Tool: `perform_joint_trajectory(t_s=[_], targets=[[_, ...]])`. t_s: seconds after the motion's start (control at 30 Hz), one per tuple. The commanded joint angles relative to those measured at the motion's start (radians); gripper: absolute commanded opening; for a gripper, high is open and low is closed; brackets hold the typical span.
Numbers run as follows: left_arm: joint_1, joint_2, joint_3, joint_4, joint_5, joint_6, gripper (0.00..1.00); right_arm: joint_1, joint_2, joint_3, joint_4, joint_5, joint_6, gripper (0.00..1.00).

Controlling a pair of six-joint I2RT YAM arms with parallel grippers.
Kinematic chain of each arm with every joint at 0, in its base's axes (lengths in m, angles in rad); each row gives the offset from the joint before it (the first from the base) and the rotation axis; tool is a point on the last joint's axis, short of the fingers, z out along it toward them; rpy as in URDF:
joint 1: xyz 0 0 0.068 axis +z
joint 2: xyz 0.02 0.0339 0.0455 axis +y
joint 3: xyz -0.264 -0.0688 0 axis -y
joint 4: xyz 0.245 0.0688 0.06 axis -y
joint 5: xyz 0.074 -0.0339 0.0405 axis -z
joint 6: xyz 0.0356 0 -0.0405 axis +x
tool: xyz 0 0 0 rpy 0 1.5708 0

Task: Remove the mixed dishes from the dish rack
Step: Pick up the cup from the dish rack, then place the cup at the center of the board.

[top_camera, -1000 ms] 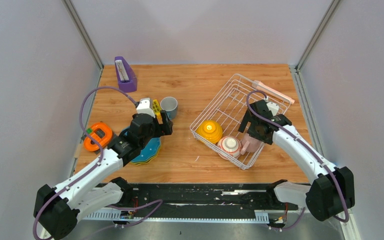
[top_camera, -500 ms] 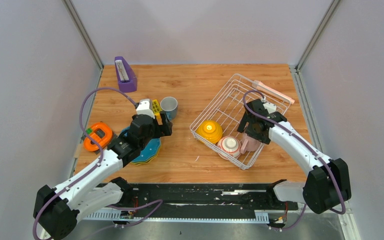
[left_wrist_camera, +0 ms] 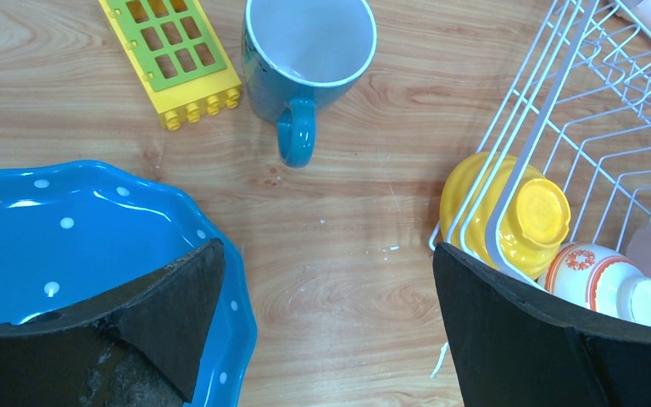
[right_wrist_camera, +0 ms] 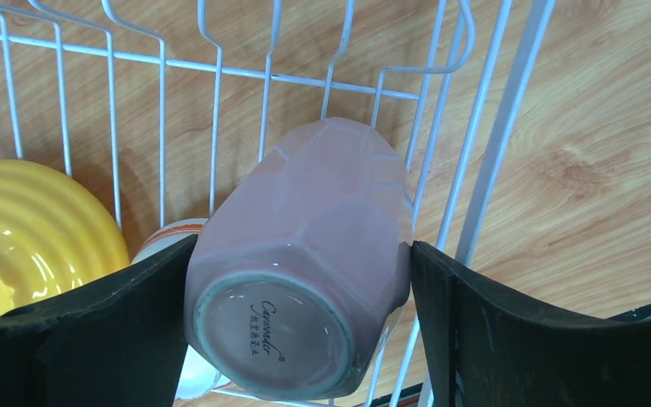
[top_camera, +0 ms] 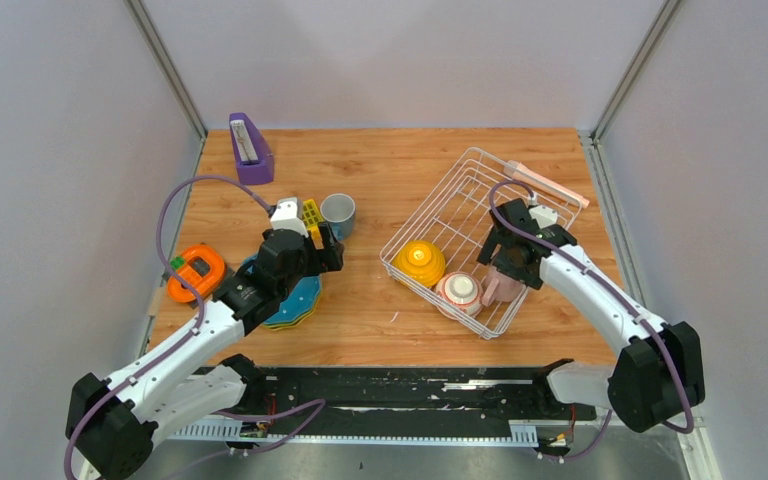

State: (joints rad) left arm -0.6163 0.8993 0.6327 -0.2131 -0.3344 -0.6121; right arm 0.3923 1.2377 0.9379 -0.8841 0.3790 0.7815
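The white wire dish rack point(top_camera: 438, 198) sits right of centre. In it lie a yellow-orange bowl point(top_camera: 419, 262), a red-rimmed whitish cup point(top_camera: 459, 292) and a pink mug point(top_camera: 501, 290). My right gripper point(top_camera: 508, 262) reaches into the rack. In the right wrist view its fingers point(right_wrist_camera: 93, 339) press both sides of the pink mug point(right_wrist_camera: 305, 237), whose base faces the camera. My left gripper point(left_wrist_camera: 326, 339) is open and empty over the edge of the stacked scalloped plates point(top_camera: 300, 298) with the blue plate point(left_wrist_camera: 59, 229) on top. The blue mug point(left_wrist_camera: 305, 59) stands upright on the table.
A yellow grid block point(top_camera: 312, 215) lies by the blue mug. An orange round gadget point(top_camera: 197, 272) sits at the left edge. A purple wedge holder point(top_camera: 250, 148) stands at the back left. A pink-handled utensil point(top_camera: 550, 185) rests on the rack's far rim.
My right gripper has shifted slightly inside the rack and settled round the pink mug. The left arm has barely moved.
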Motion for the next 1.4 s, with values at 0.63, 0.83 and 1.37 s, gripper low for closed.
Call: perform_joint_trajectory(t_s=[0.63,0.83,1.37], targets=[[0.003,-0.052,0.001,0.016,0.062,-0.022,1.00,0.000,-0.355,0.002,0.087,0.119,0.034,0.00],[0.004,-0.071,-0.007,0.087,0.241,-0.059,1.00,0.000,-0.509,-0.067,0.262,0.028,0.019,0.00],[-0.013,0.221,-0.131,0.956,0.885,-0.410,0.97,0.031,-0.642,-0.373,1.001,-0.537,0.277,0.00]])
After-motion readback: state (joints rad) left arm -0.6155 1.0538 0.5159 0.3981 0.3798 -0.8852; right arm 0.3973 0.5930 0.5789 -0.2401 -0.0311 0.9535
